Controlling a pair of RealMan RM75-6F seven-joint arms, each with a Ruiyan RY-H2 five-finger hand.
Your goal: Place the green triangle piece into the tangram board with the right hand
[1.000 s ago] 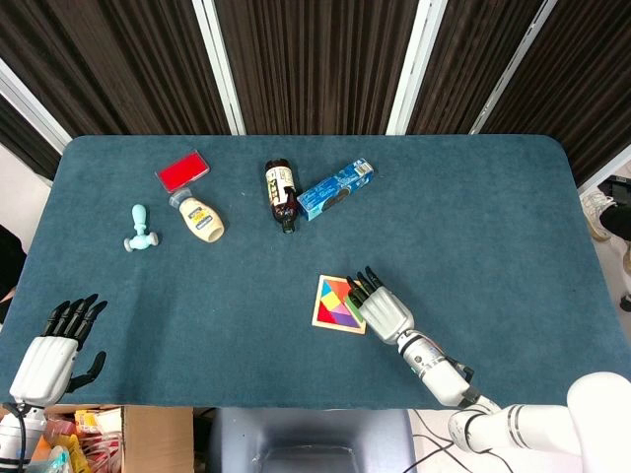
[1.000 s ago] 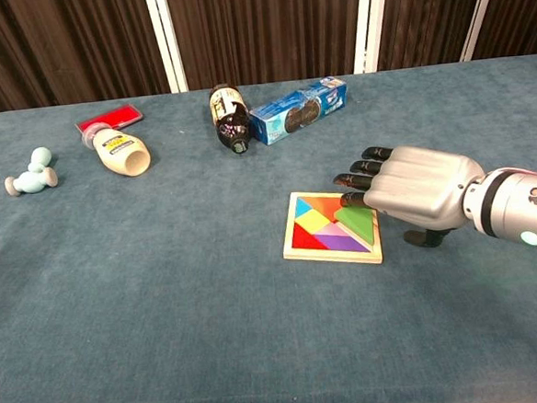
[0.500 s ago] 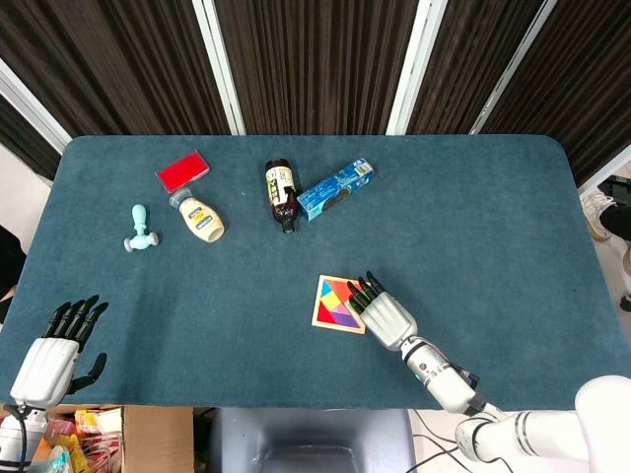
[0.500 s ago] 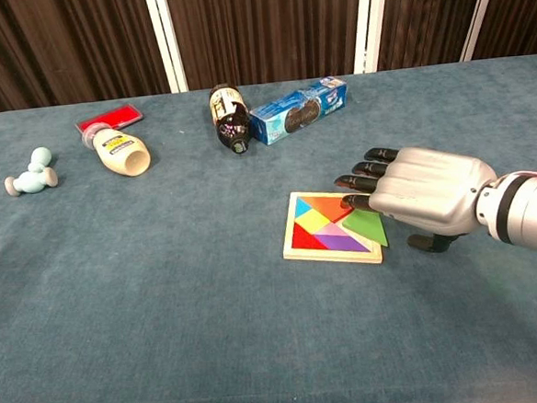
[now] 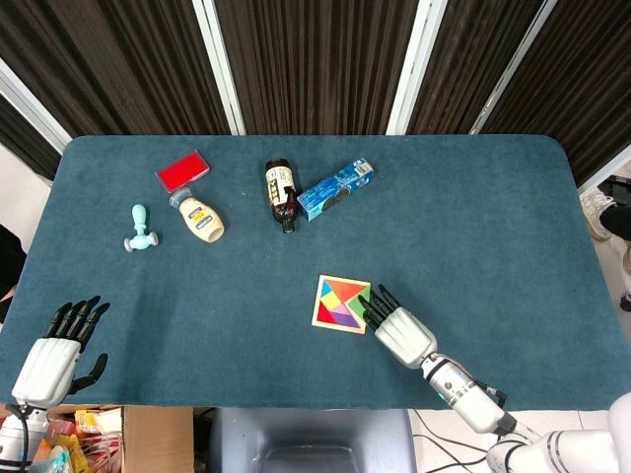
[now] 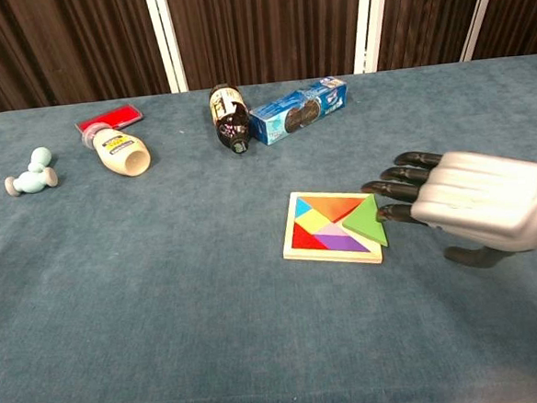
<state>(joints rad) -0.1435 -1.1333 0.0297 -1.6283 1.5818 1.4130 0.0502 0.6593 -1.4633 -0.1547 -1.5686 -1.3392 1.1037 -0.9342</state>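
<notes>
Right hand [image 6: 476, 210] flat, fingers apart, holding nothing, fingertips just beside green triangle piece [image 6: 367, 224], seated at right edge of tangram board [image 6: 301, 250] and overhanging slightly. Left hand [image 5: 54, 350] spread and empty, head view only.

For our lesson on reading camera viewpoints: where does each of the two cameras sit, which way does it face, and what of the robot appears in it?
Head view: high above, looking steeply down on the table; shows the left hand and the right hand.
Chest view: low at the near edge, facing across the table toward the curtains; only the right hand shows.
Shared: tangram board, green triangle piece, right hand.
</notes>
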